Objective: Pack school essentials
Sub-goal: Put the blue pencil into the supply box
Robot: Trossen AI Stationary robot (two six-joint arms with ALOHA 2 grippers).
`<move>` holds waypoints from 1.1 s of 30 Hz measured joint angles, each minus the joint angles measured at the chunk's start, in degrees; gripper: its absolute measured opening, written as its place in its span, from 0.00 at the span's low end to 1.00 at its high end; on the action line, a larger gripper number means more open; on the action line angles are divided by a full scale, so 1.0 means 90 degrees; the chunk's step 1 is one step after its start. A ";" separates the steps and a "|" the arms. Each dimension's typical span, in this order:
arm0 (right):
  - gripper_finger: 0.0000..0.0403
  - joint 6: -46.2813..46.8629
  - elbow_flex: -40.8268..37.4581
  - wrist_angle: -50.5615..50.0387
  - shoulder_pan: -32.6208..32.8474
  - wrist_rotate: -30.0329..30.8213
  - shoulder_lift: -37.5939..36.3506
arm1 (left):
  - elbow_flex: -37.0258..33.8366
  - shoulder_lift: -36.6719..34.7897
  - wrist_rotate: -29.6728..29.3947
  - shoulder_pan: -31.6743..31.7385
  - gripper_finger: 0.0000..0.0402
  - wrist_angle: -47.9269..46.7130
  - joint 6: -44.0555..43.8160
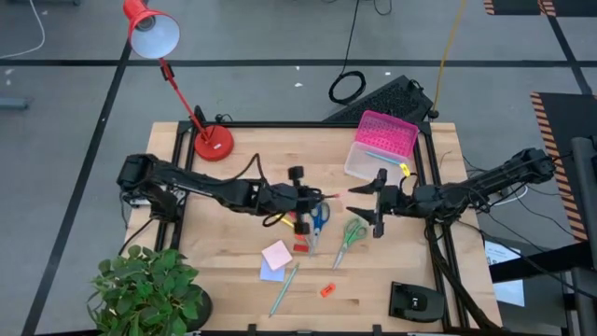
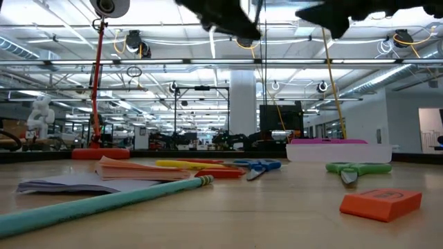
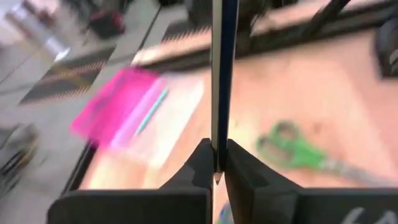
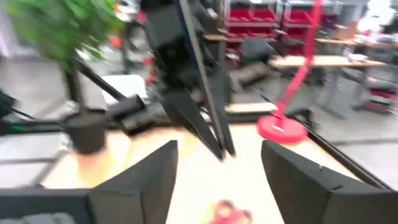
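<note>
Left gripper (image 3: pixel 214 163) is clamped on 1 thin pencil (image 3: pixel 222 74) above table centre; right gripper (image 4: pixel 217 165) faces it with fingers apart, apparently for handover; packing looks barely begun (green scissors (image 1: pixel 352 233), blue scissors (image 1: pixel 318 218), sticky-note pads (image 1: pixel 275 258), orange eraser (image 1: pixel 326 290) lie loose); clear box (image 1: pixel 379 147) waits at the far right.

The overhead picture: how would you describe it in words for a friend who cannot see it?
Seen from above, two dark robot arms meet over a wooden table: the left pincer grips a thin pencil, pointing it at the open right pincer. Below lie blue scissors, green scissors, sticky-note pads and an orange eraser; a pink-lidded box sits behind.
</note>
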 joint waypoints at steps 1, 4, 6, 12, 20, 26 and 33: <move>0.60 0.0059 0.0005 -0.0206 0.0000 0.0171 -0.0005 | 0.0003 -0.0103 -0.0200 0.0000 0.06 -0.0528 -0.0064; 0.63 0.0595 0.0161 -0.0804 -0.0014 0.0657 0.0047 | -0.0008 -0.0175 -0.0694 -0.0005 0.08 -0.1753 -0.0296; 0.64 0.0938 0.0353 -0.1112 -0.0043 0.0941 0.0165 | -0.0010 -0.0163 -0.0888 0.0015 0.08 -0.2593 -0.0454; 0.64 0.1269 0.1124 -0.1992 -0.0058 0.1165 0.0871 | -0.0014 0.0246 -0.0874 0.0119 0.04 -0.3487 -0.0539; 0.64 0.0944 0.1725 -0.2026 -0.0061 0.1271 0.2224 | -0.0012 0.0743 -0.0647 0.0219 0.06 -0.3580 -0.0185; 0.64 0.0527 0.1915 -0.1517 -0.0063 0.1258 0.2826 | -0.0007 0.0780 -0.0410 0.0322 0.04 -0.3506 -0.0161; 0.59 0.0168 0.1921 -0.1335 -0.0102 0.1160 0.3206 | -0.0005 0.0777 -0.0369 0.0316 0.06 -0.3491 -0.0172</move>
